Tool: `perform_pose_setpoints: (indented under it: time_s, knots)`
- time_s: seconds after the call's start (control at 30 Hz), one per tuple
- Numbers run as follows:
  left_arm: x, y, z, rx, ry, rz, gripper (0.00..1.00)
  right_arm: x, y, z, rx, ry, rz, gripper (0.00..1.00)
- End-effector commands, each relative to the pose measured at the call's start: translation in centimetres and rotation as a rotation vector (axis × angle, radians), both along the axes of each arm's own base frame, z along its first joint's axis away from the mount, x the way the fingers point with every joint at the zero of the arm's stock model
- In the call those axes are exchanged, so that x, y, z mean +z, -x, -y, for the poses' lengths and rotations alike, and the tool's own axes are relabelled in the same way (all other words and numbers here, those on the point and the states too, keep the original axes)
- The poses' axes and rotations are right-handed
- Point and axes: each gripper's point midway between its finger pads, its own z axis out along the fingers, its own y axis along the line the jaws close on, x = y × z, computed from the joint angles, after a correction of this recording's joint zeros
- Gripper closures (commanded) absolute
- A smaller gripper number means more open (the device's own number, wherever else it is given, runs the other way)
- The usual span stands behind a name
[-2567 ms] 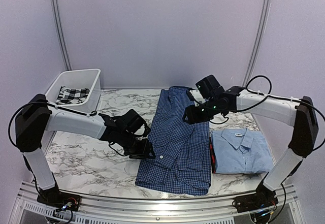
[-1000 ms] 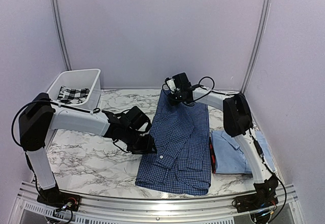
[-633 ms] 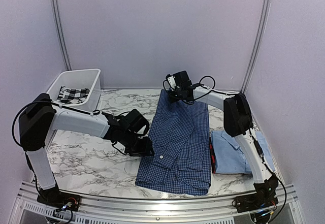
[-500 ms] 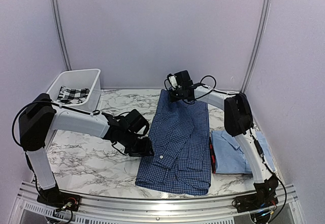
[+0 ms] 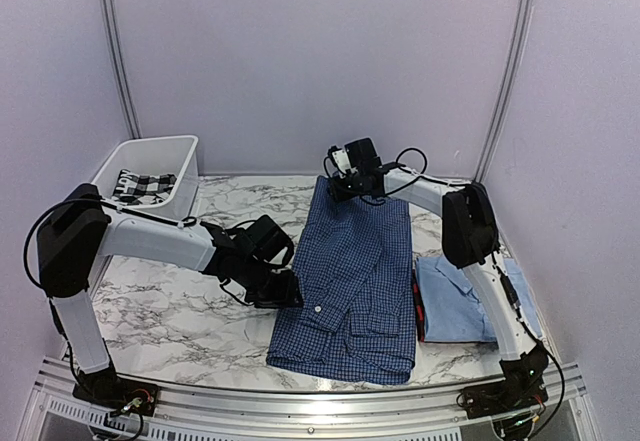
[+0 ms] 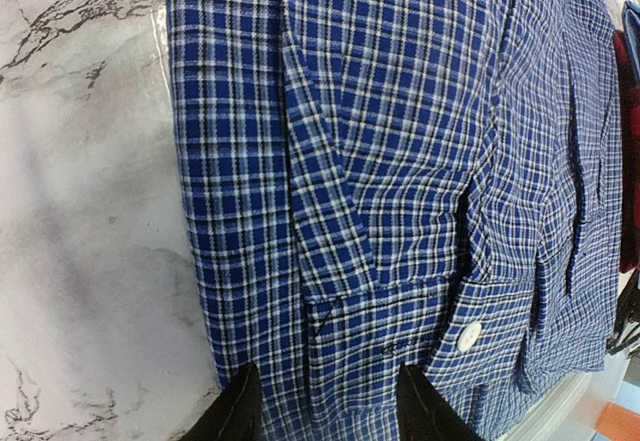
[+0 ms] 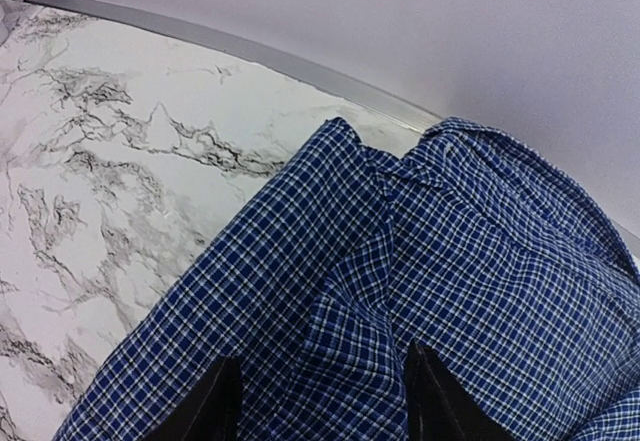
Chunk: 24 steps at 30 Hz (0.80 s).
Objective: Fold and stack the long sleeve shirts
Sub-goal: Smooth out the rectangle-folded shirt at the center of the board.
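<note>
Dark blue check shirt (image 5: 350, 281) lies lengthwise mid-worktop (image 5: 170, 306), collar toward the far edge, with the light blue shirt (image 5: 470, 301) folded near the right corner; left hand (image 6: 325, 413) open astride the check shirt's left edge and right hand (image 7: 320, 401) open over its collar, likely poised to pinch for a fold.

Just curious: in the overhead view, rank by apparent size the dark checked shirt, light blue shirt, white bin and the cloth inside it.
1. dark checked shirt.
2. light blue shirt and white bin: too alike to rank, and the shirt is partly hidden.
3. cloth in the bin.
</note>
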Motion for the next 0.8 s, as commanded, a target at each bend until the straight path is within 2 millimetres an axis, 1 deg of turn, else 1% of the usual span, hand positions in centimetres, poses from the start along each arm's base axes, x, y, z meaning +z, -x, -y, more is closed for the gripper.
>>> perform_pose_setpoints:
  time_s: [0.0,0.1,0.23,0.33,0.37,0.43,0.47,0.53,0.6,0.67,0.73,0.77]
  knots:
    - [-0.1,0.3,-0.7,0.002,-0.021,-0.009,0.52,0.2,-1.4,0.6,-0.023,0.035,0.046,0.51]
    - [0.0,0.4,-0.7,0.002,-0.020,-0.010,0.52,-0.3,-1.6,0.6,-0.019,0.063,0.064,0.54]
    - [-0.1,0.4,-0.8,0.003,-0.022,-0.011,0.52,-1.2,-1.7,0.3,-0.010,0.109,0.080,0.54]
    - [0.0,0.5,-0.9,0.005,-0.022,-0.012,0.52,-1.7,-1.8,0.6,-0.026,0.143,0.087,0.55]
    - [0.0,0.5,-0.8,0.003,-0.021,-0.013,0.53,-1.8,-1.8,0.6,-0.031,0.147,0.090,0.57]
    - [0.0,0.5,-0.8,0.004,-0.020,-0.012,0.53,-1.7,-1.9,0.8,-0.041,0.151,0.096,0.65]
    - [0.0,0.5,-0.8,0.005,-0.021,-0.012,0.53,-1.5,-2.0,0.8,-0.046,0.150,0.102,0.71]
    - [-0.1,0.5,-0.9,0.005,-0.023,-0.013,0.53,-1.0,-2.1,0.8,-0.053,0.143,0.112,0.82]
    - [-0.2,0.5,-0.9,0.006,-0.025,-0.013,0.53,-0.3,-2.3,0.7,-0.055,0.129,0.124,0.91]
    - [-0.3,0.5,-0.9,0.007,-0.028,-0.015,0.53,0.5,-2.3,0.4,-0.051,0.108,0.133,0.97]
    - [-0.5,0.6,-1.0,0.007,-0.032,-0.017,0.53,1.2,-2.2,0.2,-0.048,0.086,0.138,1.00]
    - [-0.6,0.6,-1.1,0.007,-0.033,-0.018,0.53,1.5,-2.2,0.0,-0.044,0.072,0.143,1.00]
